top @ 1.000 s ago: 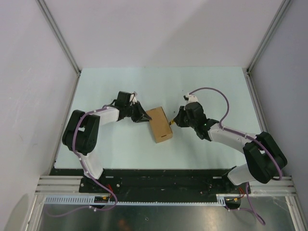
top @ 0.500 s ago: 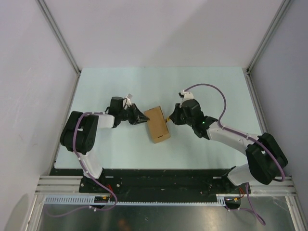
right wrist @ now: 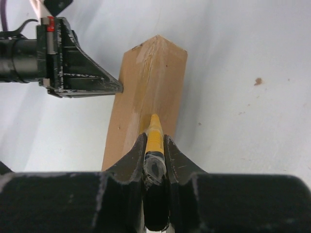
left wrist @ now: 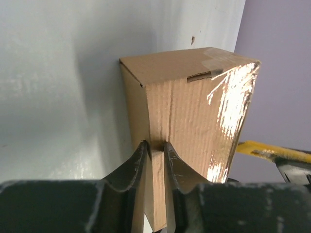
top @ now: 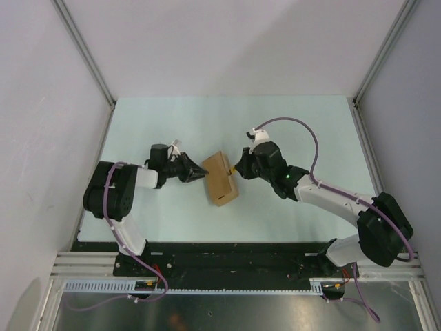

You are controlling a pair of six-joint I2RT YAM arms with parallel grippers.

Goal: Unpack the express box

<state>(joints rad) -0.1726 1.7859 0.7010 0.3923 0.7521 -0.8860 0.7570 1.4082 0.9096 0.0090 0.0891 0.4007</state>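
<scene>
We're looking down on the wide, pale green table (top: 289, 124), and right in the middle of the top view, a touch left of centre, lies the small flat brown cardboard express box (top: 220, 179), turned at a slant with its lid flap down. A strip of clear tape shines along its top in the left wrist view. Both arms reach in on it, one from the left of the frame and one from the right.

The black left gripper (left wrist: 155, 145) is at the box's left edge. Its fingers (left wrist: 141, 155) are pinched onto a cardboard corner, one on each side of it.

On the right of the box, the right gripper (right wrist: 154, 141) is clenched tight around a slim yellow-and-black utility knife (right wrist: 154, 133). We see the yellow nose poke out past the fingertips, and the tip meets the box's upper face near its right edge. In the right wrist view the left gripper's tip sits at the frame's upper left, touching the box's side.
</scene>
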